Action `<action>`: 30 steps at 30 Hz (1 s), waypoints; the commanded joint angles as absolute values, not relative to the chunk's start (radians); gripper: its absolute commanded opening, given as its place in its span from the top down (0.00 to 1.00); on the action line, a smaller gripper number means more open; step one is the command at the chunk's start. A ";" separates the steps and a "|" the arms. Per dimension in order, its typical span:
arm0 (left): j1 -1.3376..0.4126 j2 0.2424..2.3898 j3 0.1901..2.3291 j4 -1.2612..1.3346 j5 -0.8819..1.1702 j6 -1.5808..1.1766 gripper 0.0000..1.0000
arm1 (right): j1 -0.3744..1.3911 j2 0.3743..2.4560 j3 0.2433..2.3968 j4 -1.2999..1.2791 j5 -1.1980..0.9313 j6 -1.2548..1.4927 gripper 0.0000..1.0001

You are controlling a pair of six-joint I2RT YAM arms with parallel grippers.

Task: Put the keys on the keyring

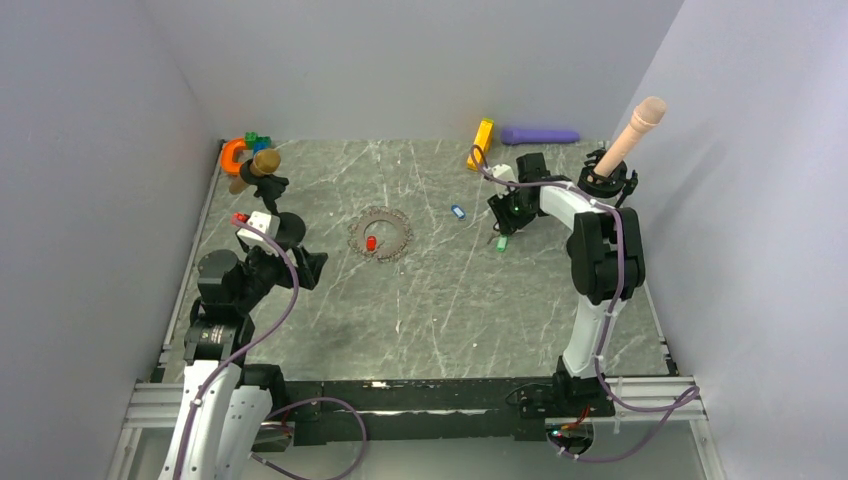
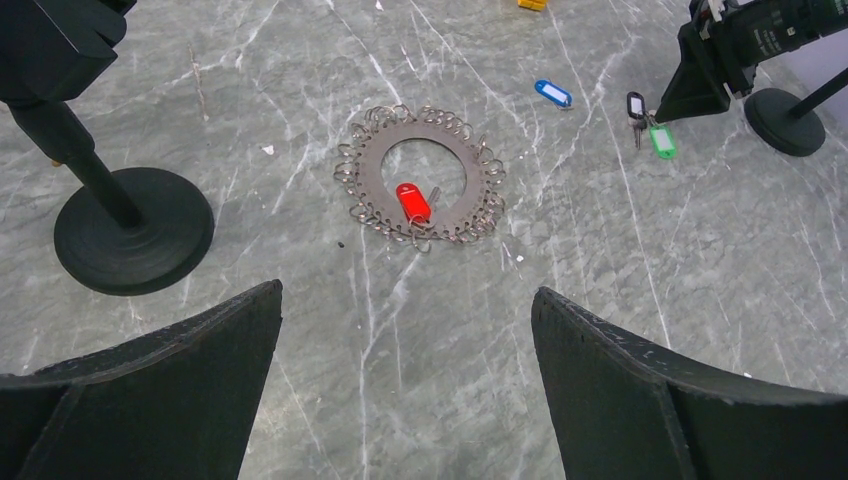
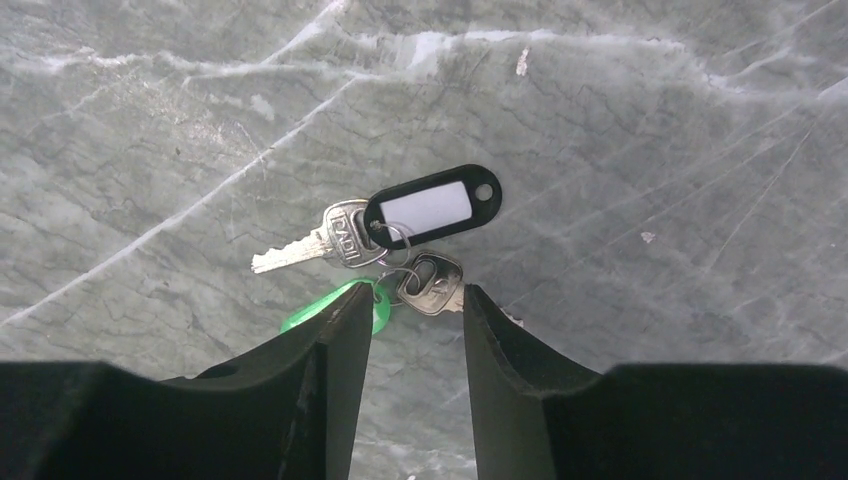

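Right hand [image 3: 415, 296] half-closed over silver keys [image 3: 300, 248], glossy green tag [image 3: 312, 312], black-rimmed tag [image 3: 430, 208]; grip unclear. Left hand [image 2: 407, 292] gaping, empty. Red tag [image 2: 413, 202] inside toothed grey keyring [image 2: 372, 170] on marbled bench [image 2: 600, 300], blue tag [image 2: 552, 93] apart.

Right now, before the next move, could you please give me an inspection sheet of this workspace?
Surface: grey marbled table, no spill seen.
Job's things: red key lies across the keyring's inner edge; blue key alone; black key and green key bunched together.
Clutter: yellow block, purple bar, orange horseshoe, left peg stand, right peg stand.
Grippers: left gripper open, empty; right gripper narrowly open over the bunch.
Cables: purple cables along both arms.
Surroundings: plain walls on three sides.
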State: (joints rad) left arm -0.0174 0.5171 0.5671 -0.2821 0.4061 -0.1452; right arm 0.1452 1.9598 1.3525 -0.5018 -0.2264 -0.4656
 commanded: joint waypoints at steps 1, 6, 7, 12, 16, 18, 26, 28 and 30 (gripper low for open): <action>-0.015 0.519 0.601 -0.259 0.433 -0.132 0.01 | 0.141 1.974 1.423 -0.518 -0.293 -0.450 0.58; -0.013 0.517 0.601 -0.259 0.433 -0.130 0.01 | 0.140 2.006 1.456 -0.531 -0.328 -0.458 0.59; -0.013 0.518 0.601 -0.259 0.433 -0.130 0.01 | 0.140 2.012 1.460 -0.537 -0.341 -0.459 0.59; -0.009 0.517 0.600 -0.256 0.439 -0.131 0.01 | 0.141 2.030 1.467 -0.552 -0.367 -0.463 0.61; -0.008 0.518 0.599 -0.255 0.442 -0.132 0.01 | 0.140 2.043 1.471 -0.559 -0.366 -0.468 0.63; -0.008 0.517 0.598 -0.255 0.443 -0.132 0.01 | 0.141 2.044 1.472 -0.561 -0.368 -0.468 0.63; -0.008 0.515 0.598 -0.253 0.443 -0.132 0.01 | 0.141 2.051 1.471 -0.561 -0.365 -0.468 0.75; -0.008 0.512 0.599 -0.253 0.443 -0.132 0.01 | 0.141 2.053 1.471 -0.563 -0.364 -0.469 0.78; -0.008 0.512 0.598 -0.253 0.443 -0.132 0.01 | 0.140 2.053 1.471 -0.563 -0.364 -0.469 0.80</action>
State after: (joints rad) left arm -0.0135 0.5198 0.5671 -0.2817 0.4221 -0.1429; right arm 0.1398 2.0438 1.4372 -0.5529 -0.3496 -0.4633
